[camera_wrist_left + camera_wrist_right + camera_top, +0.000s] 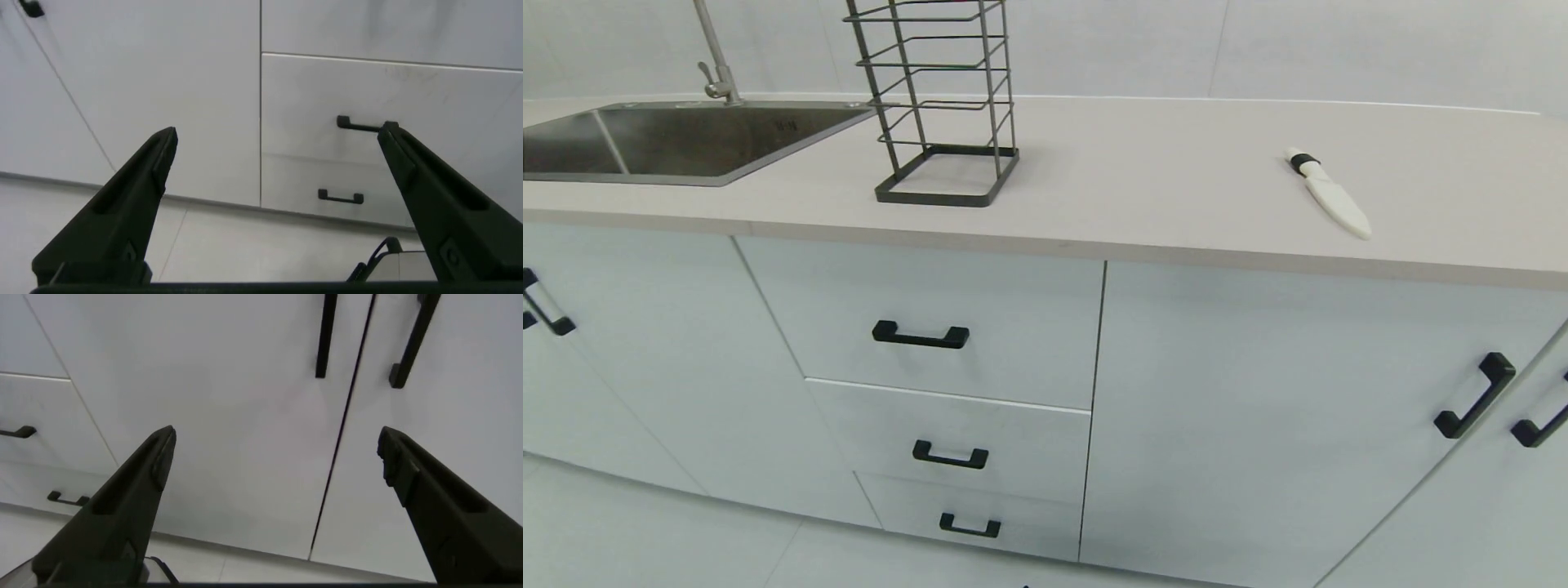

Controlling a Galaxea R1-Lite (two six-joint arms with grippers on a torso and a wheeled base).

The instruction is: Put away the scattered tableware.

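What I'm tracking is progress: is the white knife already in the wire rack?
No, the white knife lies flat on the countertop, apart from the wire rack to its left.

Head cam sits above counter (1143, 163) height, facing fwd and down, mid-range: worktop up top, cabinet fronts below, floor (645, 539) nearest. Left wrist cam sits low, approx. level, looking out between the spread fingers of the left gripper (278, 132) at the drawers (327, 90) (the same stack the head view has mid-frame (1013, 343)), w/ floor (212, 245) beneath. Right wrist cam is near the doors (229, 416), looking past the right gripper (275, 434). Its two handles (324, 335) match the pair on the head view's right (1474, 396). It also catches the drawers (33, 408).
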